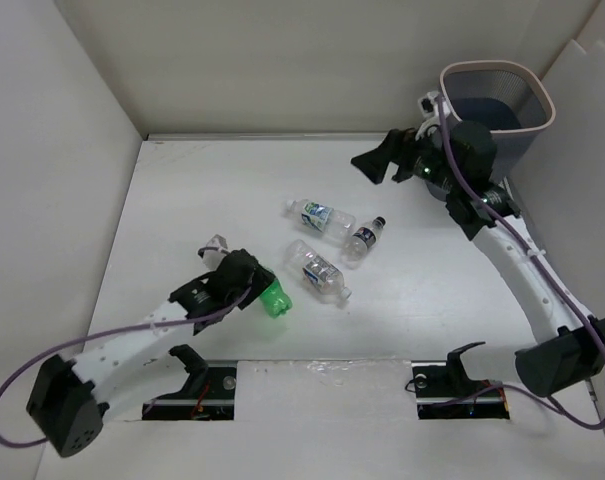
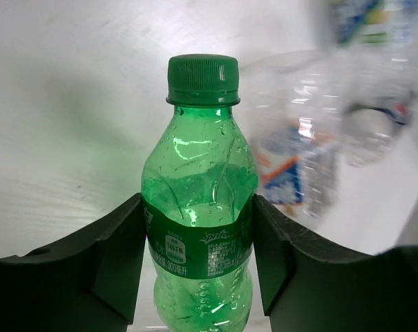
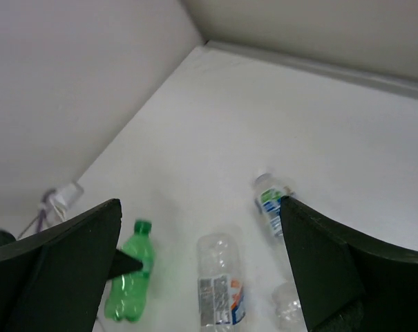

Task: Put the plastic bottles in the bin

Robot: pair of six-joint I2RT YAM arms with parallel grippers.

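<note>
Your left gripper (image 2: 198, 259) is pinching the green bottle (image 2: 198, 207) around its labelled middle, one finger pressed to each side. In the top view that bottle sits left of centre on the counter (image 1: 202, 190). I cannot tell whether it is lifted or resting.

Your right gripper (image 1: 377, 157) hangs spread with nothing between its fingers, at the upper right just beside the bin (image 1: 492, 67). The bin stands in the far right corner, its pale rim uppermost.

Three clear bottles lie on their sides near the middle of the counter. The white-green-blue-label bottle (image 1: 320, 216) is farthest up, and the dark-label bottle (image 1: 364, 238) is just to its right with its black cap pointing up-right. The third clear bottle (image 1: 317, 271) lies below them, near the green one.

The counter is plain matte white. White walls box it in: the left wall (image 1: 52, 150), the back wall (image 1: 282, 60) and the right panel (image 1: 592, 120). A pale seam runs along the back edge. Purple cables (image 1: 12, 400) loop from both arm bases at the bottom of the frame.
</note>
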